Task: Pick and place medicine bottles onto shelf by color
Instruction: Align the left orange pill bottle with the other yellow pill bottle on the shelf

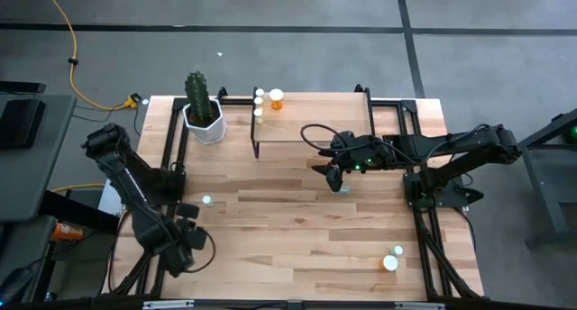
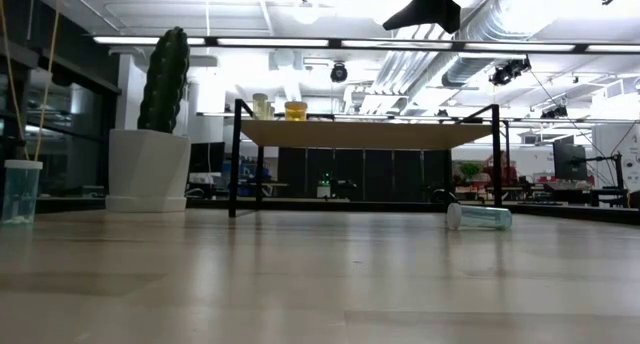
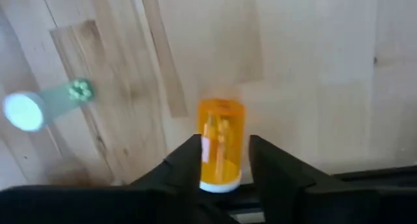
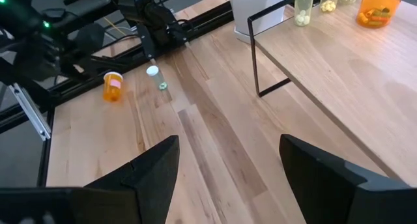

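Left tool (image 3: 225,160) low at the tabletop's (image 1: 297,229) front left, opening above an orange medicine bottle (image 3: 221,142). Pale green bottle (image 1: 206,201) upright nearby. Right tool (image 1: 335,177) spread wide and empty, hovering in front of the shelf (image 1: 315,121). On the shelf's left end, a second orange bottle (image 1: 276,98) beside three pale bottles (image 1: 259,104). Potted cactus (image 1: 200,107) just left of the shelf.
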Tool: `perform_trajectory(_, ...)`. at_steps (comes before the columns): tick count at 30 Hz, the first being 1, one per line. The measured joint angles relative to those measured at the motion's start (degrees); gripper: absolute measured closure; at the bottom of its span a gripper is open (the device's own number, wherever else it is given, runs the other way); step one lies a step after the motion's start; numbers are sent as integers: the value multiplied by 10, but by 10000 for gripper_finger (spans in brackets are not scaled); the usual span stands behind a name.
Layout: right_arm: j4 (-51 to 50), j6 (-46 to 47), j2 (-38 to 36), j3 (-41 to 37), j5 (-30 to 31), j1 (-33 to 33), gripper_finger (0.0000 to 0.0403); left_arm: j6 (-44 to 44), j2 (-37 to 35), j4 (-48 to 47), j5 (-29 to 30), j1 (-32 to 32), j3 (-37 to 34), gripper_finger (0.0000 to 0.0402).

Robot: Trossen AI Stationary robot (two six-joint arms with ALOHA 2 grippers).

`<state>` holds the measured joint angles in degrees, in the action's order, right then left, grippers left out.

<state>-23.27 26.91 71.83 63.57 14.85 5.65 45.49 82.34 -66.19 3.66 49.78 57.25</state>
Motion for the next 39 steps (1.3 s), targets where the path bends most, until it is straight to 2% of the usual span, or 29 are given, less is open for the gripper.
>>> perform_trajectory(8, 0, -2, 0, 0, 0, 0, 146, 38, 7, 20, -5, 26, -12, 166)
perform_trajectory(12, 0, 0, 0, 0, 0, 0, 146, 31, 13, 72, -22, 13, -40, 132)
perform_trajectory(21, 1, 0, 0, 0, 0, 0, 146, 14, 19, 74, -13, -37, -98, 122)
perform_trajectory(30, 0, 16, 0, 0, 0, 0, 146, -12, 19, 105, -21, -41, -134, 122)
perform_trajectory(39, 0, 16, 0, 0, 0, 0, 146, -46, 19, 110, -19, -41, -134, 123)
